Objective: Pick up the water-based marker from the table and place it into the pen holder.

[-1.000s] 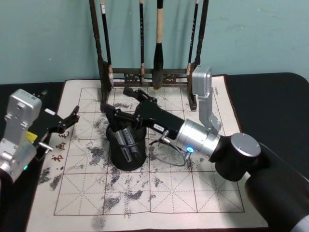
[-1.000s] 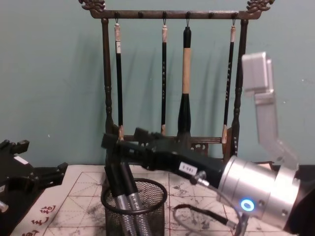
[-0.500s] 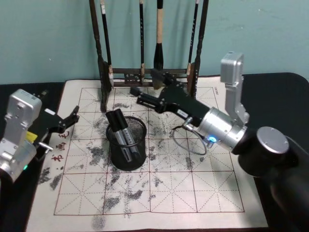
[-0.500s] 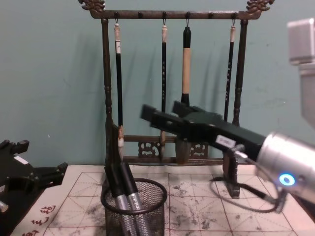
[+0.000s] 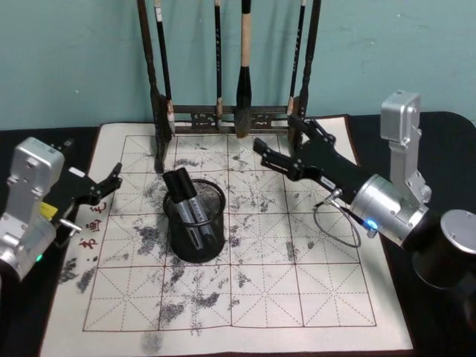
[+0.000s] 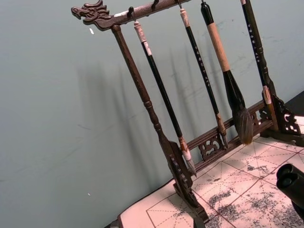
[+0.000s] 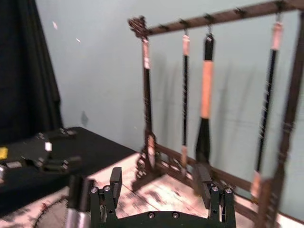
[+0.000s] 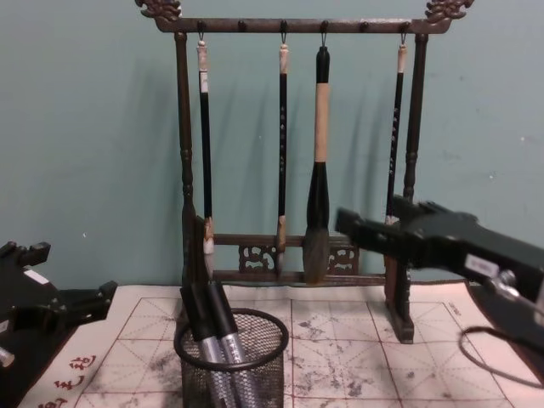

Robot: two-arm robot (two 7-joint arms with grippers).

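Mat (image 5: 245, 290) of calligraphy grids spread under all, brush rack (image 5: 230, 111) standing at its far edge; right gripper (image 5: 277, 149) held above the mat well right of the pen holder (image 5: 195, 223), jaws spread and empty; left gripper (image 5: 110, 181) parked nearer, at the mat's left edge, also spread; markers (image 5: 186, 201) lodged inside the holder, long axes near upright, caps leaning up and leftward.
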